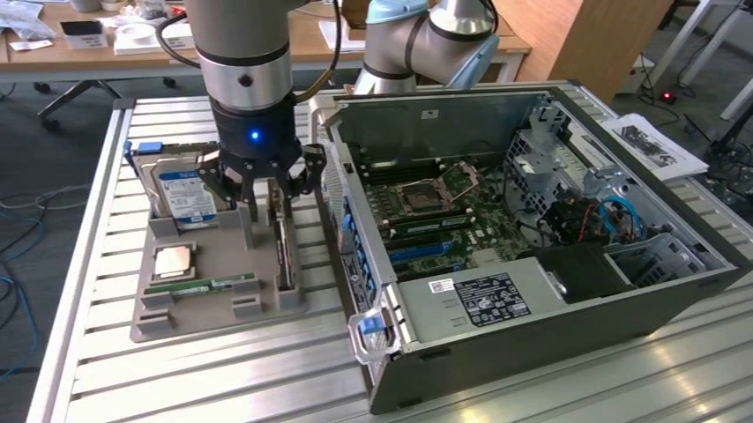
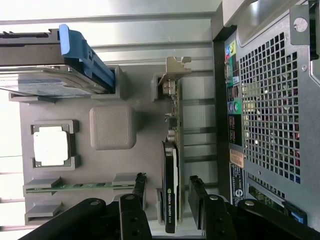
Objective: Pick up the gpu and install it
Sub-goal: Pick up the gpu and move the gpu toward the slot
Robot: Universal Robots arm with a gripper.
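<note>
Over the grey tray [image 1: 200,310], the gripper [image 1: 266,204] hangs with jaws parted astride the gpu [image 2: 171,165] standing on edge in its slot, the pick-up stage, I'd say, needing a square squeeze.

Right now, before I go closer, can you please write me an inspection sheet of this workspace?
Surface: slatted metal table, carrying a grey tray and an open computer case.
Job's things: graphics card standing on edge in the tray, not yet lifted.
Clutter: hard drive, processor, memory stick in the tray.
Grippers: gripper open, fingers either side of the graphics card.
Cables: blue cables inside the case; loose cables on the floor.
Surroundings: desk behind, papers beside the case.
</note>
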